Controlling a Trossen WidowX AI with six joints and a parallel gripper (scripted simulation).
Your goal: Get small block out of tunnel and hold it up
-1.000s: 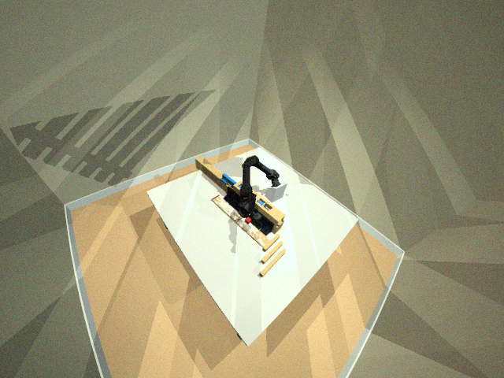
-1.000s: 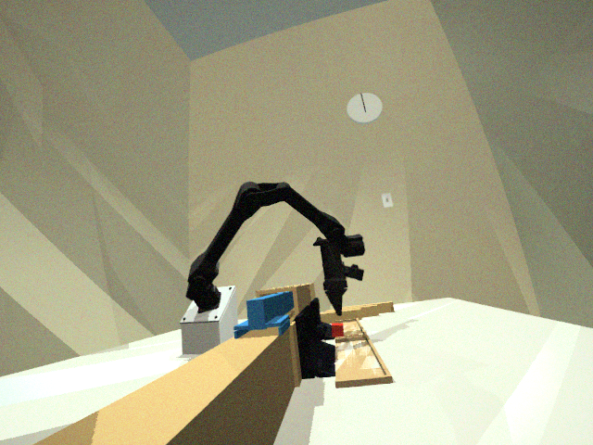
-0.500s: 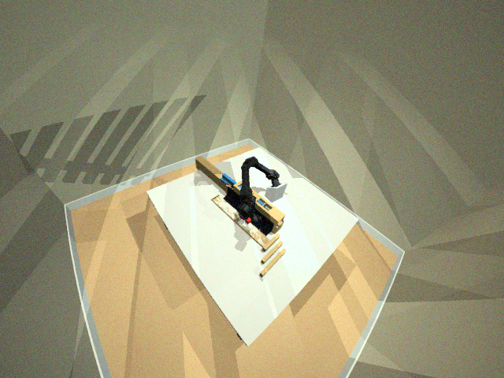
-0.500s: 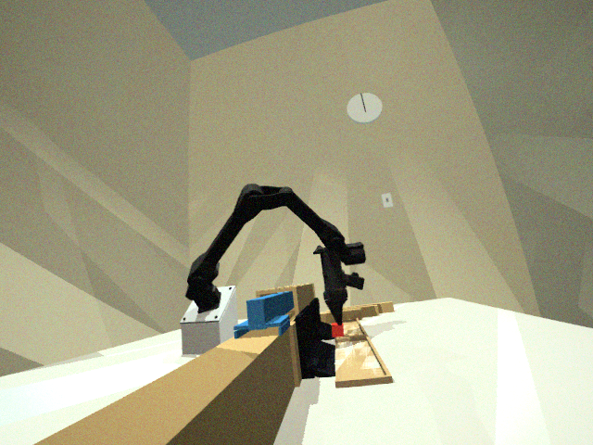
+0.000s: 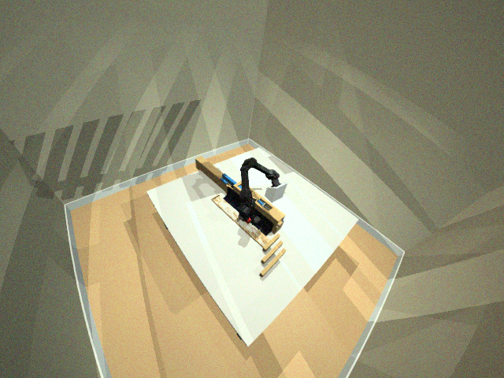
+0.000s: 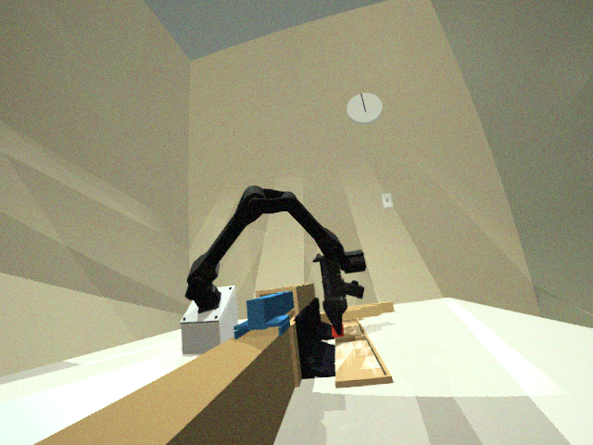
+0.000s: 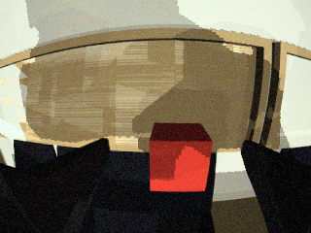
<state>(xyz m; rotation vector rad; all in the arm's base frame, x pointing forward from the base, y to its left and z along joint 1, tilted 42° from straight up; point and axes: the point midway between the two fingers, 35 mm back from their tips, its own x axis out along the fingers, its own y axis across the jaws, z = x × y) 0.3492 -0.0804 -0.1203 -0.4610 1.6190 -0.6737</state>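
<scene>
Around red block, tool (image 5: 248,218) (image 6: 337,330) (image 7: 177,147) wide, empty.

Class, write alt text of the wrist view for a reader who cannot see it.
A red block sits between the wide-open fingers of a black gripper, not gripped. Beyond it lies a wood-framed panel on a pale surface.

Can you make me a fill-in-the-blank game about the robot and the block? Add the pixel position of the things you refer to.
1. The block (image 6: 334,333) (image 7: 178,166) is colored ____.
2. The gripper (image 6: 338,331) (image 7: 177,147) has its fingers wide ____.
3. The number of loose rods (image 5: 272,262) lying in a row near the end of the wooden frame is ____.
4. The round thing high on the wall, with a dark hand on it, is a ____ .

Missing words: red; open; three; clock.
</scene>
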